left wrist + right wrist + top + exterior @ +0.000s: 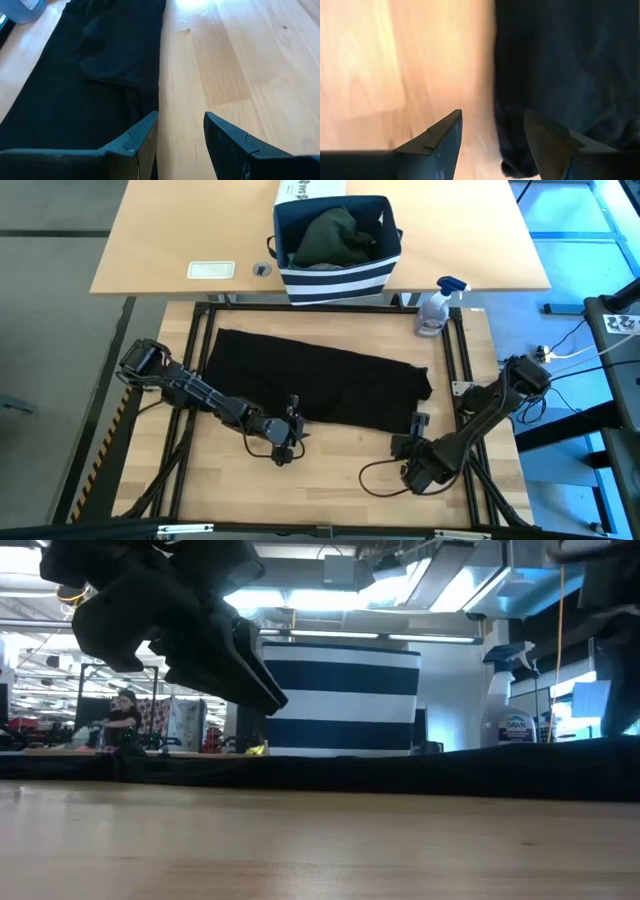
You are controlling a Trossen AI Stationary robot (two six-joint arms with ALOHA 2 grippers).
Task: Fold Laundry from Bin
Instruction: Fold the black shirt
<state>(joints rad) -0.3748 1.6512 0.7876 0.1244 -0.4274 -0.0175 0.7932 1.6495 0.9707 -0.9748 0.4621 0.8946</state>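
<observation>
A black garment (pixel 315 378) lies folded into a long band across the wooden table, flat on it. My left gripper (pixel 296 416) is open just above the band's near edge (pixel 150 75), toward its left half. My right gripper (pixel 419 426) is open at the band's near right corner (pixel 520 165). Neither touches the cloth as far as the frames show. The navy striped bin (pixel 338 240) stands beyond the table's far edge with dark green and grey laundry (pixel 335 235) inside.
A spray bottle (pixel 437 305) stands at the table's far right corner. A white printed box (pixel 310 190) sits behind the bin. Bare wood (pixel 330 470) lies along the near side between the two arms. A black metal frame (pixel 200 330) borders the table.
</observation>
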